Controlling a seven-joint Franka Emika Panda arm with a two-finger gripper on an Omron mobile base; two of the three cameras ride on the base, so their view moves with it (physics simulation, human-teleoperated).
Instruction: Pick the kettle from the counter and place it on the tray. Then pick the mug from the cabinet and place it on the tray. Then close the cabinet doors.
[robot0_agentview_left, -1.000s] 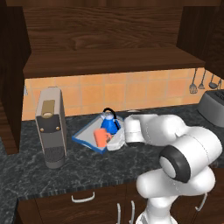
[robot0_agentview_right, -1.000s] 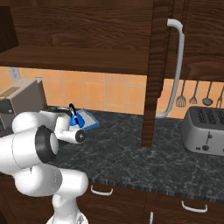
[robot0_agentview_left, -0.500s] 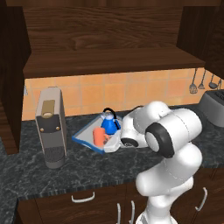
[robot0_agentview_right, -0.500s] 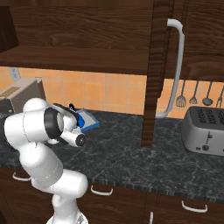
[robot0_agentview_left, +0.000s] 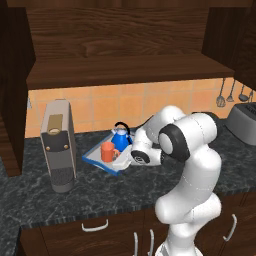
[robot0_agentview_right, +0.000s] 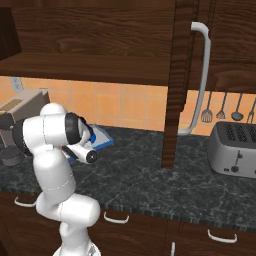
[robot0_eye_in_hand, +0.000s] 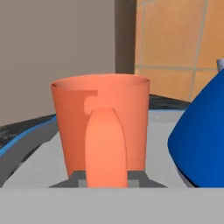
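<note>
Hand view: the mug (robot0_eye_in_hand: 103, 131) is seen upright and very near, standing on the grey floor of the tray (robot0_eye_in_hand: 35, 164), with its handle turned straight toward the camera. That handle is flanked at its foot by the two dark fingertips (robot0_eye_in_hand: 74, 178), one on each side, so the gripper (robot0_eye_in_hand: 106, 180) is seen open around the mug's handle. Just to the mug's right the blue cone of the kettle (robot0_eye_in_hand: 201, 140) is found, close beside it but apart. A blue strip of the tray's rim is seen at the left, and orange wall tiles (robot0_eye_in_hand: 175, 48) are seen behind.

From the left base view, the mug (robot0_agentview_left: 107, 151) and kettle (robot0_agentview_left: 121, 138) are both seen standing on the tray (robot0_agentview_left: 95, 156), the kettle behind the mug and nearer the tiled wall. The tray lies on the counter (robot0_agentview_left: 100, 192), turned at an angle. The gripper (robot0_agentview_left: 121, 155) is held low at the mug's right side, reached across from the white arm. A tall grey coffee machine (robot0_agentview_left: 59, 145) is stood just left of the tray, apart from it. Above, the cabinet (robot0_agentview_left: 125, 50) is open, its wooden shelf bare. A toaster (robot0_agentview_left: 243, 123) is set at the far right, with utensils (robot0_agentview_left: 231, 93) hung on the wall beside it.

From the right base view, most of the tray (robot0_agentview_right: 100, 138) is hidden by the arm. The cabinet door (robot0_agentview_right: 185, 80) stands swung out edge-on, with its long silver handle (robot0_agentview_right: 200, 75), between the arm and the toaster (robot0_agentview_right: 234, 148).
</note>
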